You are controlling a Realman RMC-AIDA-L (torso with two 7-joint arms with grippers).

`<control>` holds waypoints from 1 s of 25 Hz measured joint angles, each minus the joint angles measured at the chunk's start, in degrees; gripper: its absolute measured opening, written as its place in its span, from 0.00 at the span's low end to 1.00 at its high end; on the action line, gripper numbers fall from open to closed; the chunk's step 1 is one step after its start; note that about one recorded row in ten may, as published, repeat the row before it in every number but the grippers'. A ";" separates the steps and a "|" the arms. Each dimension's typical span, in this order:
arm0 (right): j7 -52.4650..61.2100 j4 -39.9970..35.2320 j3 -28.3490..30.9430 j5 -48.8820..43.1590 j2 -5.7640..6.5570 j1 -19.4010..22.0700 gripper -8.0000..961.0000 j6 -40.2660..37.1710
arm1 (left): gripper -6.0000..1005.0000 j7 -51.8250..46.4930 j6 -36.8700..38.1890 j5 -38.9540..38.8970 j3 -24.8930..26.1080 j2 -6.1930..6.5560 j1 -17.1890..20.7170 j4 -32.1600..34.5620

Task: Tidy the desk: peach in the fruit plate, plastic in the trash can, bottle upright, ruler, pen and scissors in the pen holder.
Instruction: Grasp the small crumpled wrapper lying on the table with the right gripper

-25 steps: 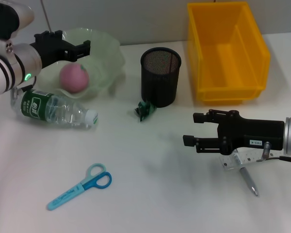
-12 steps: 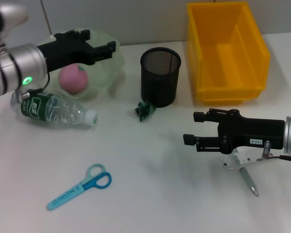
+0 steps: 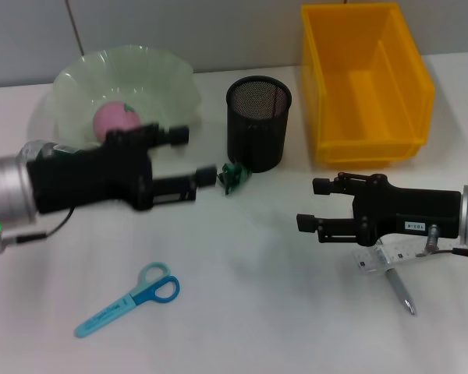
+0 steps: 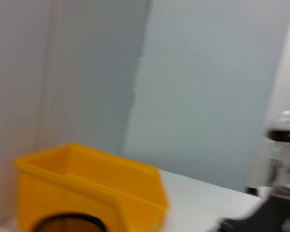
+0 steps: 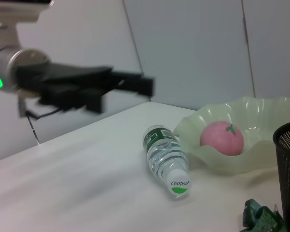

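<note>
The pink peach [image 3: 117, 121] lies in the pale green fruit plate [image 3: 164, 78]. My left gripper [image 3: 193, 154] is open and points at the green plastic scrap [image 3: 234, 174] beside the black mesh pen holder [image 3: 258, 121]. My left arm hides the bottle in the head view; the right wrist view shows the bottle [image 5: 165, 159] lying on its side. My right gripper [image 3: 310, 204] hangs open above the table. The clear ruler [image 3: 390, 253] and the pen [image 3: 400, 292] lie under that arm. The blue scissors [image 3: 129, 298] lie at the front left.
The yellow bin [image 3: 366, 78] stands at the back right, past the pen holder. The left wrist view shows the yellow bin [image 4: 87, 188] and the pen holder's rim [image 4: 67, 223]. The right wrist view shows the peach [image 5: 221, 137] and the plastic scrap [image 5: 262, 217].
My left arm has swung from above the fruit plate up and to the right, across the bottle, toward the green scrap. The right arm has stayed put.
</note>
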State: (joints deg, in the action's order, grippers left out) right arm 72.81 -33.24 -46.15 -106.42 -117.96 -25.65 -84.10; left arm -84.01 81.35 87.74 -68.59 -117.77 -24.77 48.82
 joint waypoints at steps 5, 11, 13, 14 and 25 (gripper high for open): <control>0.58 -0.74 0.01 0.00 0.28 0.46 0.83 -0.71 | 0.82 0.41 4.95 0.58 -0.15 0.70 2.90 -0.76; 1.97 -2.09 0.01 -0.38 0.45 0.60 0.83 -1.40 | 0.82 4.39 5.07 6.89 0.34 1.23 2.95 -5.95; 2.28 -2.15 0.01 -0.45 0.78 0.61 0.83 -1.71 | 0.82 5.97 5.37 7.26 0.34 1.28 2.86 -6.79; 2.28 -2.15 0.01 -0.45 0.78 0.61 0.83 -1.71 | 0.81 6.84 5.53 7.29 0.34 1.28 2.94 -6.99; 17.80 -11.86 -3.12 -1.27 0.62 -0.88 0.83 -2.80 | 0.78 8.31 5.41 7.34 1.43 0.59 3.21 -7.81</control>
State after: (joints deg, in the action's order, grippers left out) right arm 90.61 -45.10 -49.27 -107.69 -117.34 -26.54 -86.89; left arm -75.70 86.76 95.08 -67.16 -117.18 -21.56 41.01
